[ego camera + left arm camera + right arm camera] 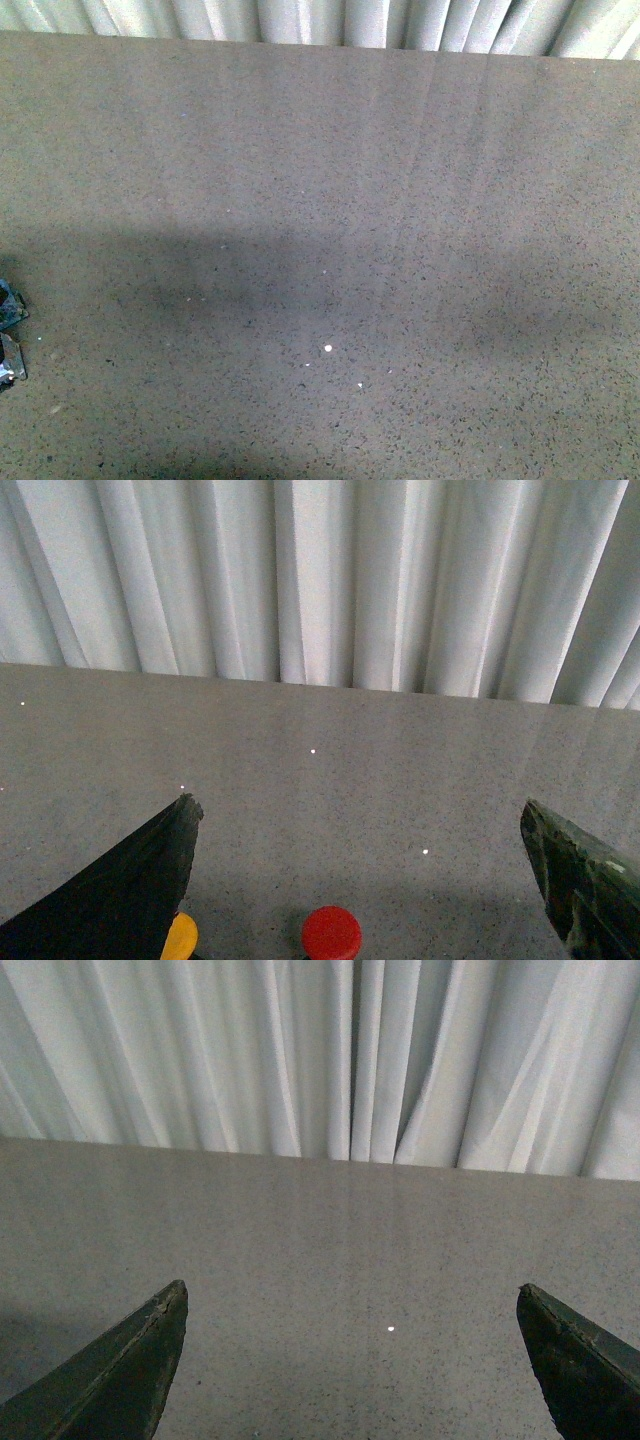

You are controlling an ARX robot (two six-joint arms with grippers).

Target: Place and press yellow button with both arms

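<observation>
The left end effector (357, 808) of the glossy black robot arm is spread wide, its two dark tapered fingers (130, 890) far apart with nothing held between them. The small pushbutton with a domed yellow cap (181, 937) sits on the speckled grey-brown stone-like table (320, 780), at the edge of the left wrist view. It is partly hidden behind one of those fingers, and whether the finger touches it cannot be told. Just beside it, in the gap between the fingers, stands a similar pushbutton with a round red cap (332, 932). The right end effector (352, 1288) is spread just as wide and holds nothing, with only bare table between its fingers (120, 1375). A pleated white curtain (320, 20) hangs behind the far edge of the table. In the front view, small dark, partly shiny pieces (10, 360) are cut off at the left border, too little to identify.
</observation>
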